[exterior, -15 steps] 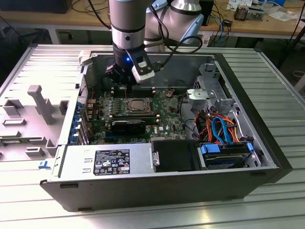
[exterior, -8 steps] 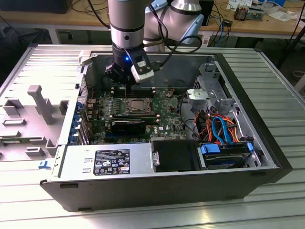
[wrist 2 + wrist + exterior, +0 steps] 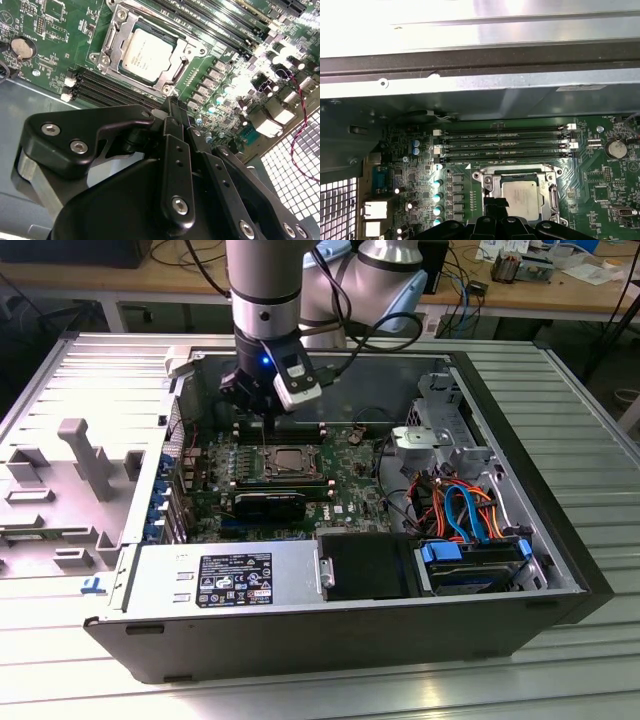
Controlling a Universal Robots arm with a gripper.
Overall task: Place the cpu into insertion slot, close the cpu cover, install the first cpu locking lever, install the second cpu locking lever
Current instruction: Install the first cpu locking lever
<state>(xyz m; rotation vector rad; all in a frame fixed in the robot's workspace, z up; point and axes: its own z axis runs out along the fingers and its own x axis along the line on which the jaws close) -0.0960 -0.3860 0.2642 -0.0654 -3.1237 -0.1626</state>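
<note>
With jaws pressed together on nothing, the gripper point(image 3: 171, 106) hovers near the cpu cover point(image 3: 114, 31), which lies shut over the cpu point(image 3: 147, 52) seated in the insertion slot point(image 3: 152, 27), so latching it probably wants a slow, square push.

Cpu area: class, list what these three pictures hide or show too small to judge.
1. First wrist view: one edge of the cpu is hidden behind the gripper.
2. Second wrist view: the memory slots run under the gripper at one end.
3. Exterior view: the cover is too small to tell whether it is latched.
</note>
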